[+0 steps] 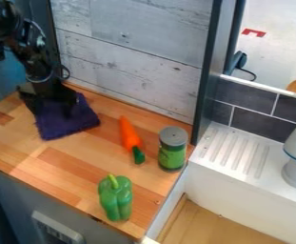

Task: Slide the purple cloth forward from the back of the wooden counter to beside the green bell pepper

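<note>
Pincer (52,107) at purple cloth (80,117), grip indeterminable; gentle, level handling suited the worktop's (67,162) back edge nearby

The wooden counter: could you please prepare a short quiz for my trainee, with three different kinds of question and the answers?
1. What colour is the cloth at the gripper? (a) red (b) purple (c) white
2. True or false: the can stands upright on the counter.
3. Fill in the gap: the green ____ is nearer to the counter's front edge than the carrot is.

Key: 1 b; 2 true; 3 pepper.
</note>
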{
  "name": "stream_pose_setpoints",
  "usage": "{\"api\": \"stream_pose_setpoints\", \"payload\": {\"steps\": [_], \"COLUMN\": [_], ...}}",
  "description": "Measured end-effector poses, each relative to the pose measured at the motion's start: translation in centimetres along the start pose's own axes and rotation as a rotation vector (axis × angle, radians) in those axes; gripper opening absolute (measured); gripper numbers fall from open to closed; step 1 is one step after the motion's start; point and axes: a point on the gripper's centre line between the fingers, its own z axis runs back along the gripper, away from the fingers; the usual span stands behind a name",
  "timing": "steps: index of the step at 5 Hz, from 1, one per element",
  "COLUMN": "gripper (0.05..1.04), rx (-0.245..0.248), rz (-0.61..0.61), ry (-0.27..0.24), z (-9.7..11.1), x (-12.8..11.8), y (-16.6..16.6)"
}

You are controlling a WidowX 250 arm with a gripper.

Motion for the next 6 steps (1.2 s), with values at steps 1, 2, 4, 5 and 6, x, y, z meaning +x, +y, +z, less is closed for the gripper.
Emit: {"api": "stream_pose_setpoints", "payload": {"steps": [1, 2, 4, 5, 6], "gripper": [1.003, 1.003, 1.003, 1.003, 1.003], "rx": [0.006, 0.021, 0.037, 0.044, 0.047], "rz": [-0.027, -0.004, -0.021, -0.064, -0.091], "ry": [-0.017, 0.002, 0.058, 0.08, 0.086], "z": [-0.6, -0.7, 1.0, 1.8, 2.2], "x": [0.1, -0.8, -4.9, -7.3, -8.4], "y": [-0.8, -1.2, -3.4, -4.8, -5.7]}}
